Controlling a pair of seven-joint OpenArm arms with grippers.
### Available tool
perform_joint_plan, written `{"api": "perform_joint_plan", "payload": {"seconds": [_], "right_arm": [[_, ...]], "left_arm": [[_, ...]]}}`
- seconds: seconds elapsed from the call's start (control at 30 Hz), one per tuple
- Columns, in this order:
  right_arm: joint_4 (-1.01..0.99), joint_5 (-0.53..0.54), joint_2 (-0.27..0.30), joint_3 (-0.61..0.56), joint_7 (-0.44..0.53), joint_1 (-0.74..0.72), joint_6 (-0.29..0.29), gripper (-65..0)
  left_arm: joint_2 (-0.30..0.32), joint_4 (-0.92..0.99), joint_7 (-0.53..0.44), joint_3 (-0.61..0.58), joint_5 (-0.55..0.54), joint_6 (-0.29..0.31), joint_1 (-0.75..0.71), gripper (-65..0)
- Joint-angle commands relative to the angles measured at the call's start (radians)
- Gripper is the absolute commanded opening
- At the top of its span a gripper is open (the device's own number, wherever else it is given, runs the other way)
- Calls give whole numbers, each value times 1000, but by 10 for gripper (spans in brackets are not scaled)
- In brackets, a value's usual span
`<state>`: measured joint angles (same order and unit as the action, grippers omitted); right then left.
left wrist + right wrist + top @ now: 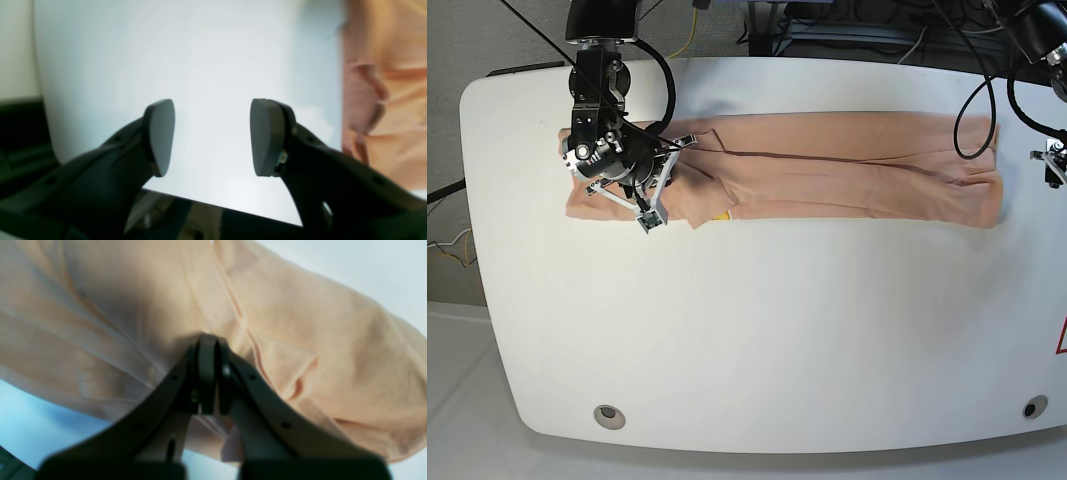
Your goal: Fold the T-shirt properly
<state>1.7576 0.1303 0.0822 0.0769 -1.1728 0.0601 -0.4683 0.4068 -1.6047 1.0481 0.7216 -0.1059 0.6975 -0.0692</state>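
The peach T-shirt (847,160) lies as a long, narrow folded strip across the far half of the white table (757,330), and a bit of yellow tag (719,214) peeks out at its near edge. My right gripper (642,180) is above the shirt's left end. In the right wrist view, that right gripper (211,346) is shut, with creases in the T-shirt (300,323) running to its tips. My left gripper (211,133) is open over bare table with nothing between its pads. It sits just off the T-shirt (393,100), at the far right of the base view, where the left gripper (1054,165) is partly cut off.
Black cables (982,110) hang over the shirt's right end. Two round fittings (608,415) sit in the table's front corners. The table's edge (233,208) runs close under my left gripper. Wide white tabletop lies in front of the shirt.
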Motion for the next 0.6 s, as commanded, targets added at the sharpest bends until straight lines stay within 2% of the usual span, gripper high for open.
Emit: {"api": "perform_joint_plan", "payload": {"seconds": [0.0,0.33,0.57], "right_arm": [[14,4,4,1,17,-12,0,-650],[14,4,4,1,17,-10,0,-650],[14,4,4,1,17,-10,0,-650]], "left_arm": [[7,-15,4,3,-7,1,13,-310],[-13,-21,68,0,-13,1,33,-309],[-18,-21,70,0,-13,1,70,-309]]}}
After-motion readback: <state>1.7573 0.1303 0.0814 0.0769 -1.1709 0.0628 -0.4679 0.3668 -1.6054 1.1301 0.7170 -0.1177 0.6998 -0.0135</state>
